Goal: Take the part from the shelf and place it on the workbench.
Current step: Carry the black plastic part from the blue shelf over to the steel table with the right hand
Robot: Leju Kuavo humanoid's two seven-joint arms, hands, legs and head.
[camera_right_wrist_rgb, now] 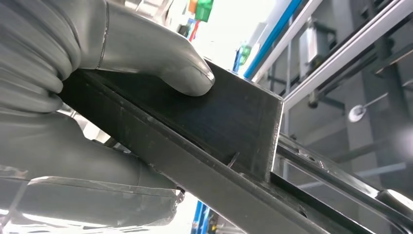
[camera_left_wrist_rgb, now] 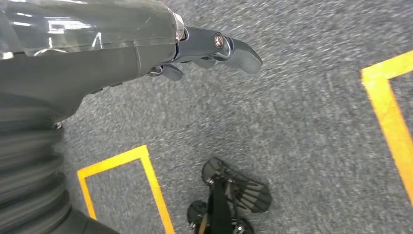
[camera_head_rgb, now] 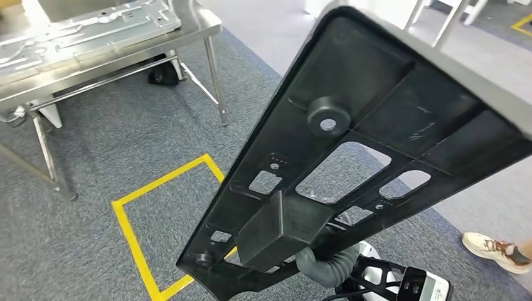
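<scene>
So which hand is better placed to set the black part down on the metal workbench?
The right hand. It already grips the black part, thumb pressed on its boxy block. The left hand hangs over the carpet holding nothing. The workbench stands ahead to the left, so the robot likely must get closer first.

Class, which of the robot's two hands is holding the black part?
The right hand: its thumb presses the black part. The left hand hangs empty above carpet.

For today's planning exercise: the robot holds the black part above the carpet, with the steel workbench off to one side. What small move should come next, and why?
Probably turn toward the workbench and carry the black part closer. The right hand grips the part by its boxy block, thumb pressed on top, with grey carpet beneath it. The left hand hangs over the carpet, holding nothing.
</scene>
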